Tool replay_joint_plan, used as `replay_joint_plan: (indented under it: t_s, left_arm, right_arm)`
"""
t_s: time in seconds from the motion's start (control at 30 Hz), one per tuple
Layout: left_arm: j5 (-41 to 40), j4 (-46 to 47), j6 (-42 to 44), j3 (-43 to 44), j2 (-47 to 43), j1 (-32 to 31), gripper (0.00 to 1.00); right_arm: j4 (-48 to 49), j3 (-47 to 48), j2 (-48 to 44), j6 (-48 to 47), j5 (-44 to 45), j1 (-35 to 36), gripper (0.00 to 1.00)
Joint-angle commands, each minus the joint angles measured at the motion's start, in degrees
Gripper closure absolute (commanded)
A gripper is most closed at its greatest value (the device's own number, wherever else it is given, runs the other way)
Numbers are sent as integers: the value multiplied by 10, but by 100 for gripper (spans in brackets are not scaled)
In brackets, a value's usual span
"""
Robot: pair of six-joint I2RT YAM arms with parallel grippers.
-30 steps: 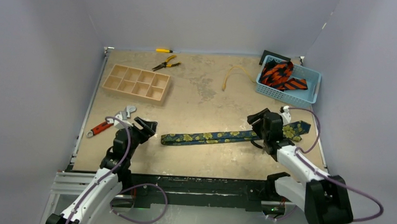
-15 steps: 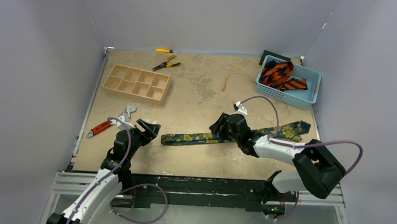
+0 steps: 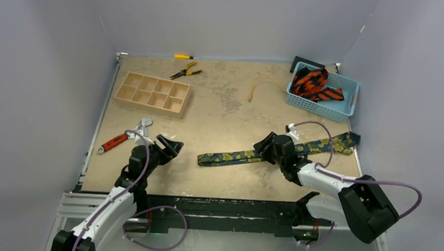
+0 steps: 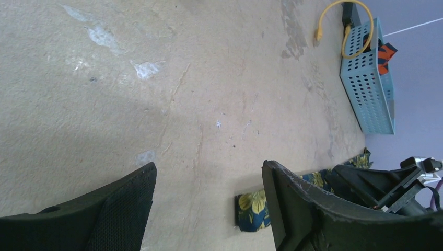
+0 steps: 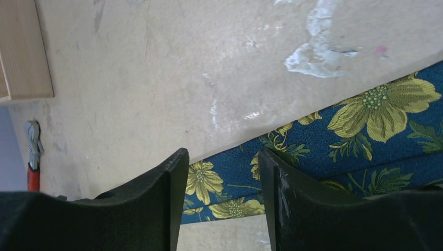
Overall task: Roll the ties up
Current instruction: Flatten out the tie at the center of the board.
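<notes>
A dark navy tie (image 3: 235, 155) with yellow flowers lies flat across the table's near half, its narrow end to the left. My right gripper (image 3: 265, 148) is low over the tie's middle. In the right wrist view, the right gripper (image 5: 219, 154) is open and its fingers straddle the tie (image 5: 365, 120), which passes under the gap. My left gripper (image 3: 172, 145) is open and holds nothing, a short way left of the narrow end. The left wrist view shows the left gripper (image 4: 209, 164) and that end of the tie (image 4: 251, 209) beside its right finger. Orange-red striped ties (image 3: 315, 85) are bunched in the blue basket (image 3: 333, 110).
A wooden divided tray (image 3: 152, 92) sits at the back left, with pliers (image 3: 185, 72) and a yellow screwdriver (image 3: 183, 56) behind it. A red-handled wrench (image 3: 117, 141) lies near my left gripper. A yellow cord (image 3: 261, 83) lies left of the basket. Walls enclose the table.
My right gripper went left along the navy tie, then back right. The whole tie has slid to the right with it. My left gripper has barely moved.
</notes>
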Motion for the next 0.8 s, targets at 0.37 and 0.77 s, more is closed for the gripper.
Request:
replay_joint_plan:
  t_s: [0.37, 0.77]
  left_arm:
    - [103, 121, 29, 13, 117, -14, 31]
    - [162, 190, -44, 37, 222, -79, 32]
  right_arm:
    - [25, 74, -30, -194, 2, 136, 41]
    - [131, 97, 122, -215, -42, 210, 54]
